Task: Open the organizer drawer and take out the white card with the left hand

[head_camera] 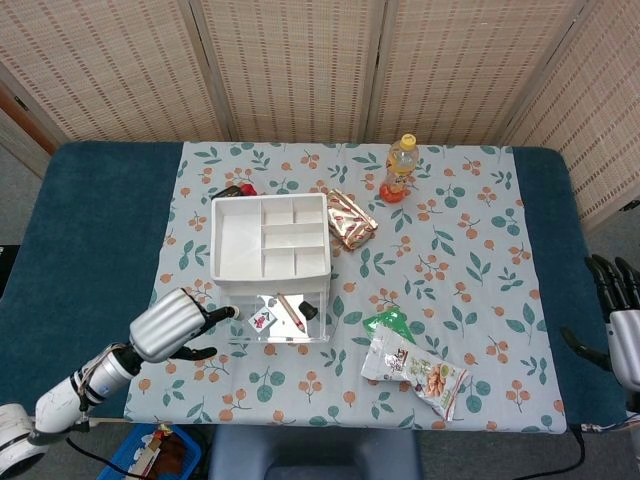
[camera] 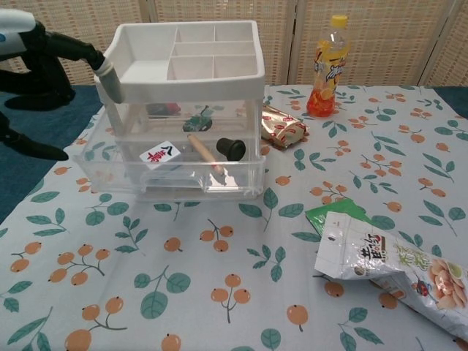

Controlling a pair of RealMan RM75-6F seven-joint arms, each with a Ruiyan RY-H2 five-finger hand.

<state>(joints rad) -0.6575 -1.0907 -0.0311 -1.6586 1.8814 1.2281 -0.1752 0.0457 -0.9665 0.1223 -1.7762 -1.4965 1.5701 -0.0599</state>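
Observation:
The white organizer stands on the floral cloth with its clear lower drawer pulled out. In the drawer lie the white card with red marks, a wooden stick and a black cap. My left hand hangs left of the organizer, fingers apart and holding nothing. One fingertip is at the organizer's top left corner. My right hand stays at the table's right edge, fingers spread, empty.
An orange drink bottle stands to the right of the organizer, toward the back, with a red-gold packet beside it. A snack bag and a green packet lie at the front right. A blue basket sits below the table's front edge.

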